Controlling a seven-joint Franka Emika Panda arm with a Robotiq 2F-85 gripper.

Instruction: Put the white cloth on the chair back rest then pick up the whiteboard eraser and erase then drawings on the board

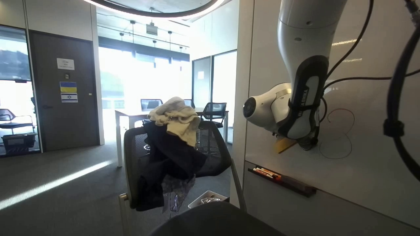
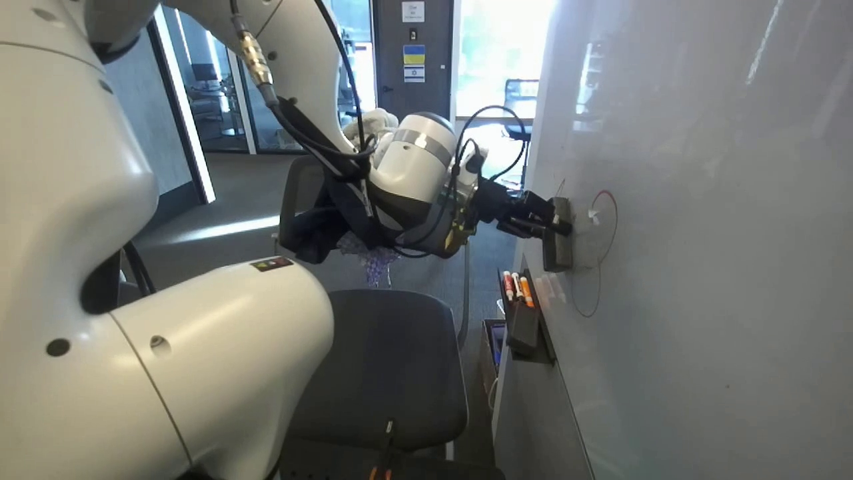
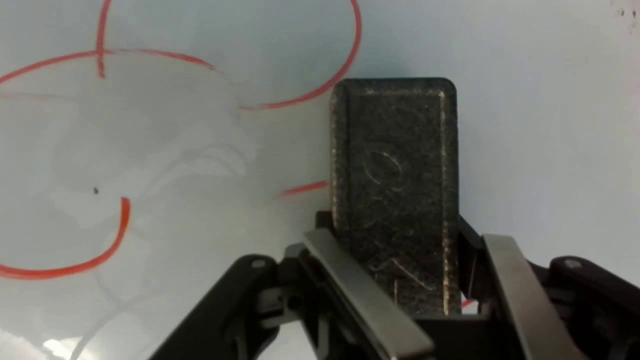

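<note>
The white cloth (image 1: 178, 119) lies bunched over the top of the chair back rest (image 1: 215, 144), on a black garment. My gripper (image 3: 395, 227) is shut on the whiteboard eraser (image 3: 395, 130), a dark grey block gripped by its long sides. In an exterior view the eraser (image 2: 558, 257) faces the board (image 2: 706, 280) at close range; contact cannot be told for sure. Red drawings (image 3: 359, 30) show left of the eraser in the wrist view, their lines broken with smeared ends. A further short red stroke (image 3: 306, 188) runs up to its left side. The eraser partly hides the marks.
Below the drawings, a dark ledge (image 1: 306, 193) on the board bears several markers (image 1: 267, 173) and another dark block (image 2: 524, 330). The chair seat (image 2: 383, 367) stands beneath the arm. Cables (image 1: 395, 111) hang by the arm near the board. A black garment (image 1: 174, 150) drapes the chair.
</note>
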